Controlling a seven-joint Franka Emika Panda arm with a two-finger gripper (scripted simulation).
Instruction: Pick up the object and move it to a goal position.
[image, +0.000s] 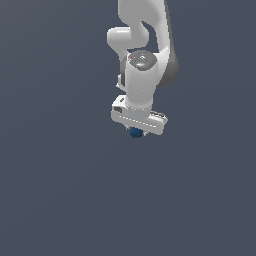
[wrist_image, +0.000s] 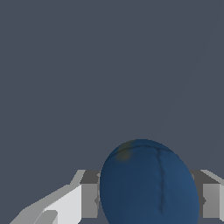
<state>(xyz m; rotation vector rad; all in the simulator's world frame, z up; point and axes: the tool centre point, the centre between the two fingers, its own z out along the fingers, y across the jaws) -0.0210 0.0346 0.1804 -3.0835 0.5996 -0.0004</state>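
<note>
One dark blue ball sits between one gripper's fingers.

The arm looks like smooth white plastic with a soft shine and a bright highlight on its round joint. The dark blue ball is smooth, with a fine seam line and a dull yellowish spot. The grey background is matt.

Lighting: even and dim, a flat slate-grey render showing no cast shadows. Soft highlights are lying on the white arm. Exterior view: coarse, pixelated. Wrist view: blue ball showing a faint sheen, edges sharp, undistorted.
</note>
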